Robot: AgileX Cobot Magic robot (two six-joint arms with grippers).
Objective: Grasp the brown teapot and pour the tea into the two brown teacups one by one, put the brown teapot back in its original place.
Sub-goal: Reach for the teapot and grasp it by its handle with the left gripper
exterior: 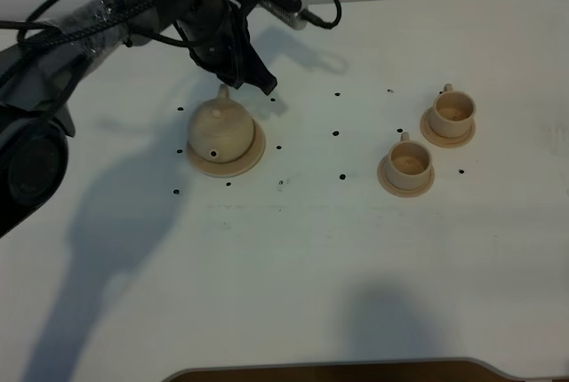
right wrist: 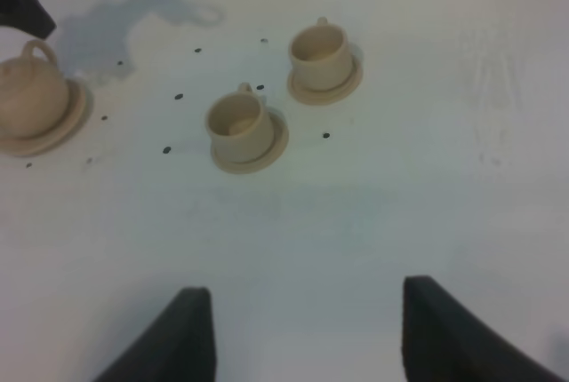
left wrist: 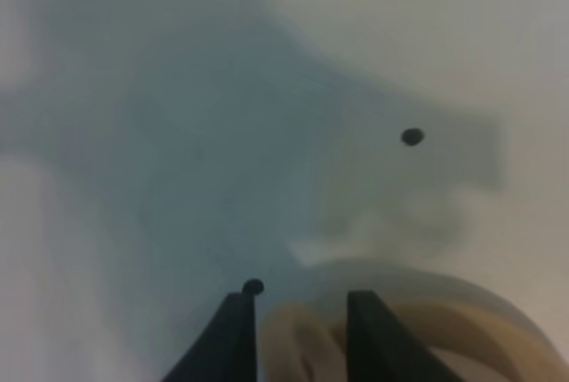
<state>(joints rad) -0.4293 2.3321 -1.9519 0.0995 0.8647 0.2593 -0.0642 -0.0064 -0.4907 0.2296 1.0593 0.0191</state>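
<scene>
The brown teapot (exterior: 220, 129) sits upright on its wide round saucer (exterior: 259, 153), left of the table's middle, also seen in the right wrist view as the teapot (right wrist: 31, 98). My left gripper (exterior: 244, 80) comes down behind it. In the left wrist view the two dark fingers (left wrist: 233, 342) appear either side of the loop handle (left wrist: 298, 351), not shut on it. The two brown teacups (exterior: 409, 162) (exterior: 453, 108) stand on small saucers at the right, handles pointing away. My right gripper (right wrist: 302, 311) is open and holds nothing, well short of the nearer teacup (right wrist: 238, 123).
Small black dots (exterior: 336, 132) mark the white table around the teapot and cups. The left arm and its cables (exterior: 89, 22) cross the far left corner. A dark curved edge (exterior: 329, 371) lines the table's near side.
</scene>
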